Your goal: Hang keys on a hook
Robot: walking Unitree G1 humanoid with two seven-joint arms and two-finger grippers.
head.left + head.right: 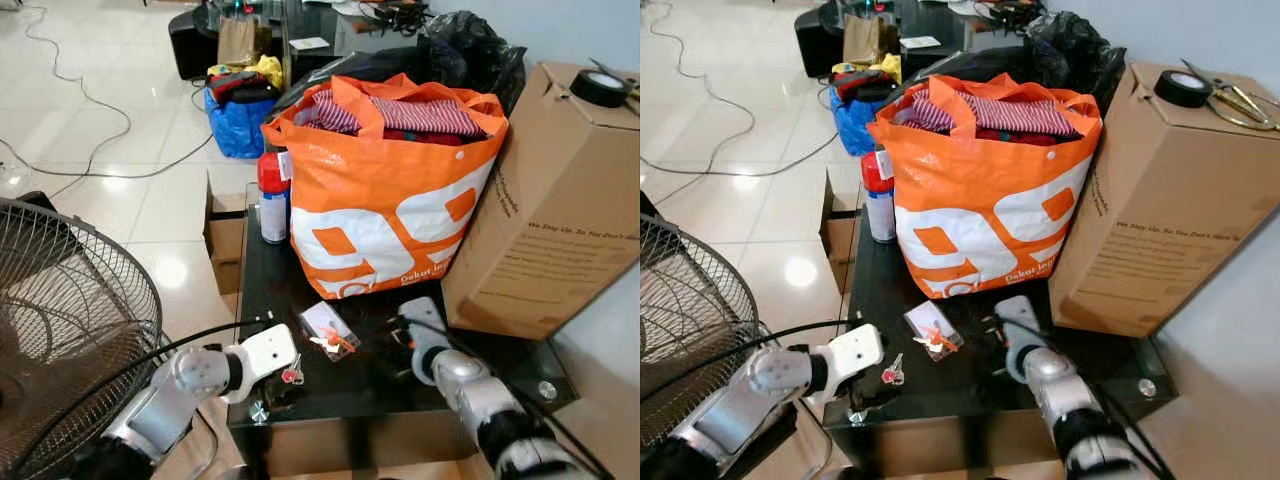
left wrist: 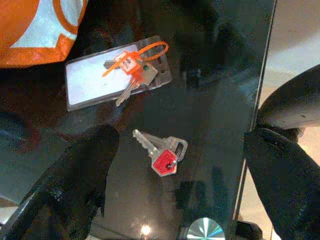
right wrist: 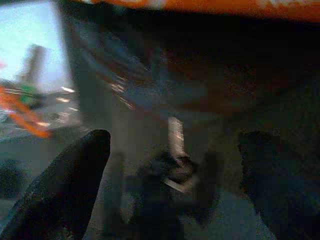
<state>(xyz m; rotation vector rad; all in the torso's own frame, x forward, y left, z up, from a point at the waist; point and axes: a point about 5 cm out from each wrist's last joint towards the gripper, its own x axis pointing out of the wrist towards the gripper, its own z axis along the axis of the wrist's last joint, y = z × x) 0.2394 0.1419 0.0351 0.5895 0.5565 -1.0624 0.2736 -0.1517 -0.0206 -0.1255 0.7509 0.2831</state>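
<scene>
A black glossy worktop carries an orange bag at its far side. The red-capped keys lie near its left front edge, between the spread fingers of the left gripper. The right gripper, fingers also apart, hovers further right over a dark, blurred object. A sliding grasp could push the keys off the edge.

Key: silver, red head. Tagged key: silver, orange tie. Counter: glossy black. Bag: orange, white lettering. Clothes: red-and-white stripes. Box: brown.
</scene>
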